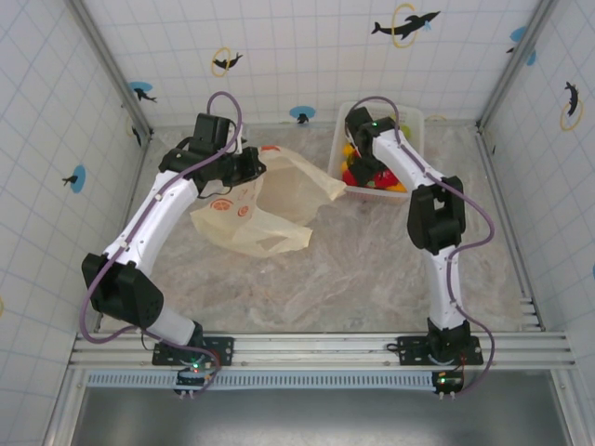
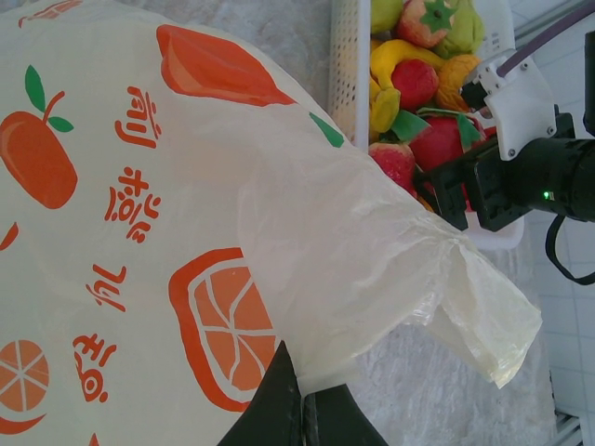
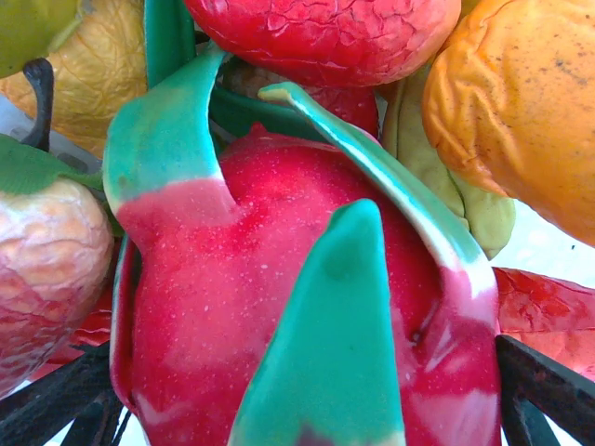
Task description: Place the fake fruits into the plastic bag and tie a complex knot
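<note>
Red fruit (image 3: 279,307) with green leaves sits between the right claw's (image 3: 297,400) wide-set jaws in the basket (image 2: 344,65), among the other fruits (image 2: 418,84). I cannot tell whether they press it. Left claw (image 2: 302,413) pinches the bag (image 2: 139,232) just beside the basket. Glossy skin may slip on lifting, leaves may drag neighbours out, and a bag held by one edge could sag shut.
</note>
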You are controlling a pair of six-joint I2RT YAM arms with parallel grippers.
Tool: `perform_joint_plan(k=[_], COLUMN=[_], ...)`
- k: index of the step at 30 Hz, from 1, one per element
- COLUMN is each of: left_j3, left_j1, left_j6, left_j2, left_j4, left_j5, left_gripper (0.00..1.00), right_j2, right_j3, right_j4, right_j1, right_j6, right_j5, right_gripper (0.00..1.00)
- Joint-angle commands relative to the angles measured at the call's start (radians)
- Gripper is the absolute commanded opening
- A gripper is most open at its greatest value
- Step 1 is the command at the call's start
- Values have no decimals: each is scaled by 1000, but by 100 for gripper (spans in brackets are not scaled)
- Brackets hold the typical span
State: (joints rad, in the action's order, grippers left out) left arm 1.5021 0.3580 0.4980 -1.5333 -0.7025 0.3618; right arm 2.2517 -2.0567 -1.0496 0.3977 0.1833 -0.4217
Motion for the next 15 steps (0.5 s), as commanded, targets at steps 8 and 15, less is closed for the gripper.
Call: perform_joint_plan(k=[8, 15], left_j3=[39, 41], left_j1=[-8, -7], left_j6=[-11, -10], left_j2=[13, 18], left_j4=[-27, -29], left_j5=[-2, -6], left_gripper=[0, 0], right_j2=[-3, -123], right_j3=[8, 21], right_j4=[-34, 10], right_j1=[-15, -19], right_j6=[-1, -4], right_j5=[33, 32], right_gripper=[77, 67])
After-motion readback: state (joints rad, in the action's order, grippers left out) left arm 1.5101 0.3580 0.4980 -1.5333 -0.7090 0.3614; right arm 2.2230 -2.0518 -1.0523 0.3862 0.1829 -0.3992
